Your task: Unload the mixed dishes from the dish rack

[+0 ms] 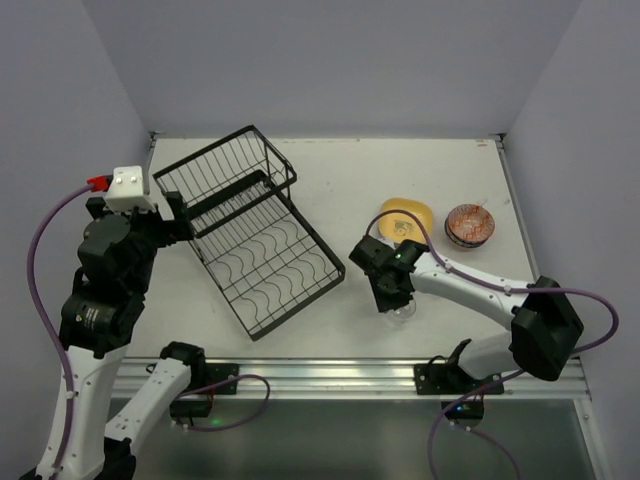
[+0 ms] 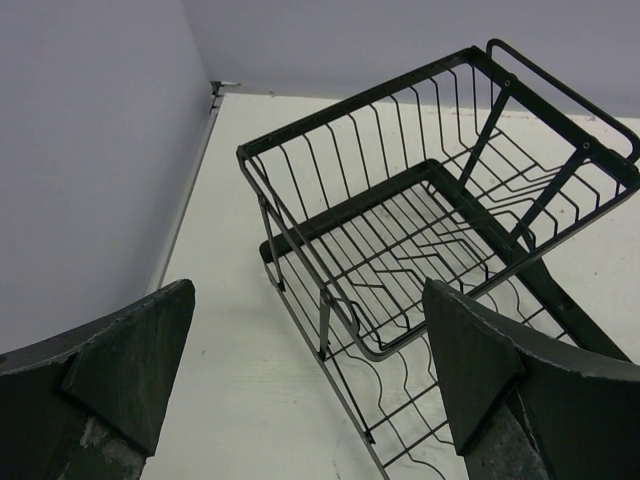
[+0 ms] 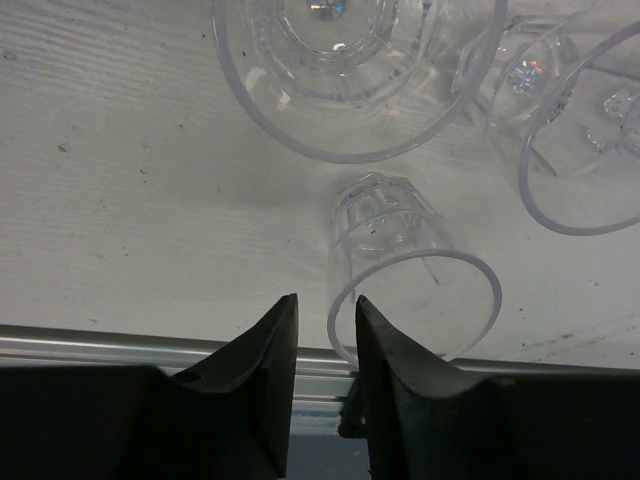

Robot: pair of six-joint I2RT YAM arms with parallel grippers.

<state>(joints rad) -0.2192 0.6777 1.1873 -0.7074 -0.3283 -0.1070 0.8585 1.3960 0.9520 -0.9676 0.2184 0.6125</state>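
Note:
The black wire dish rack (image 1: 250,232) lies empty at the table's centre-left; its basket section (image 2: 420,200) fills the left wrist view. My left gripper (image 1: 176,226) (image 2: 308,290) is open wide and empty, just beside the basket's left corner. My right gripper (image 1: 390,292) (image 3: 327,300) hangs over clear glass cups near the front edge. Its jaws are a narrow gap apart. The nearest cup (image 3: 410,270) (image 1: 401,314) stands with its rim's left edge in that gap, not pinched. A yellow plate (image 1: 405,218) and a red-brown bowl (image 1: 469,226) sit on the table at right.
Three more clear cups stand beyond the nearest one: a big-looking one (image 3: 350,70) and two to the right (image 3: 590,140) (image 3: 520,70). The metal rail of the table's front edge (image 3: 150,345) runs just under the right fingers. The left wall (image 2: 90,150) is close to the left gripper.

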